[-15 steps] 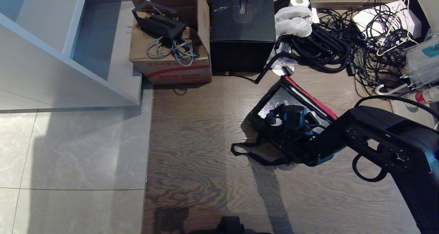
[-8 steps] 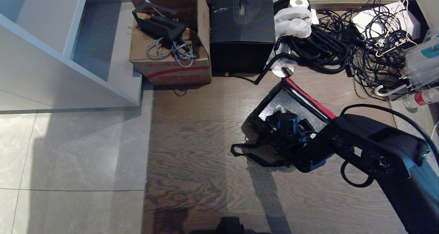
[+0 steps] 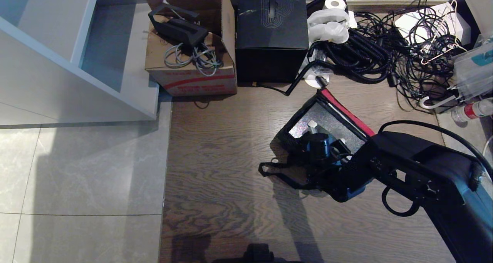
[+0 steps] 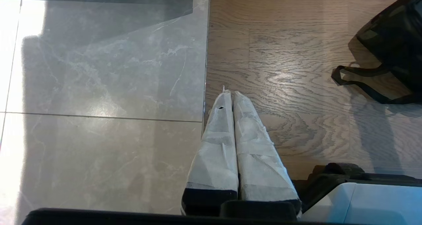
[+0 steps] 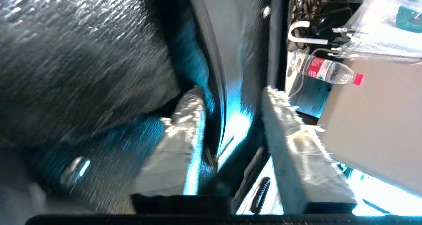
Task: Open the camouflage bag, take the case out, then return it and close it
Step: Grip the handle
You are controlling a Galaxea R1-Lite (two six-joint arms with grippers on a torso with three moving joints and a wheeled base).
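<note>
Now right gripper (image 3: 308, 134) pulled nearer inside camouflage bag (image 3: 292, 120), jaws apart; more case (image 3: 331, 122) uncovered

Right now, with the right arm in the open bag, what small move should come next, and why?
Probably close the right gripper: its fingers stand apart astride a dark edge, in the camouflage bag, whose lid lies flipped back with the case inside. Whose edge it is, I cannot tell. The left gripper is parked.
</note>
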